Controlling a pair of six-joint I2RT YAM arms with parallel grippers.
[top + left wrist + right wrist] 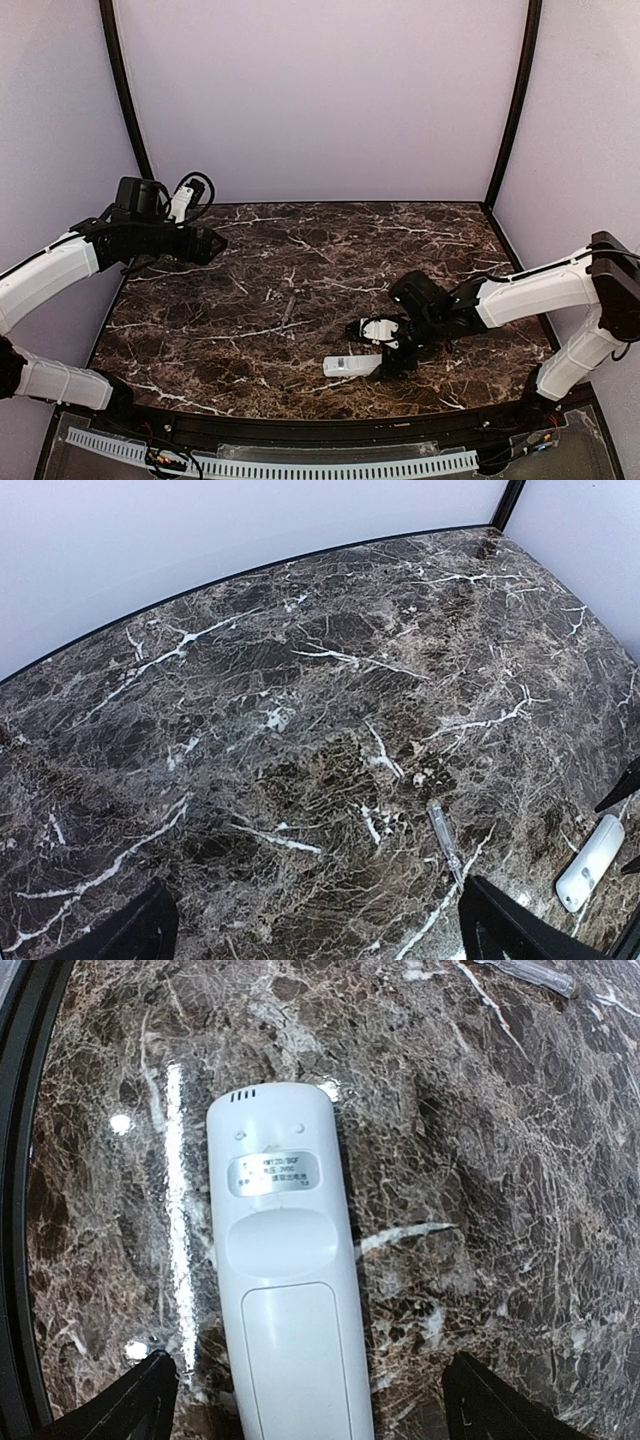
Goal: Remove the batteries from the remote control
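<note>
Tabletop (300,260): remote control (280,1260) between parted right fingers (135,1405), left fingers (130,935) parted, possibly pen (445,842) nearby.

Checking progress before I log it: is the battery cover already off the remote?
No: the right wrist view shows the remote lying back up on the marble, with its cover panel closed in place.

One remote control (352,365); one slim clear tool (445,842); one desk (300,250); two end effectors: left end effector (325,925), right end effector (310,1395).
</note>
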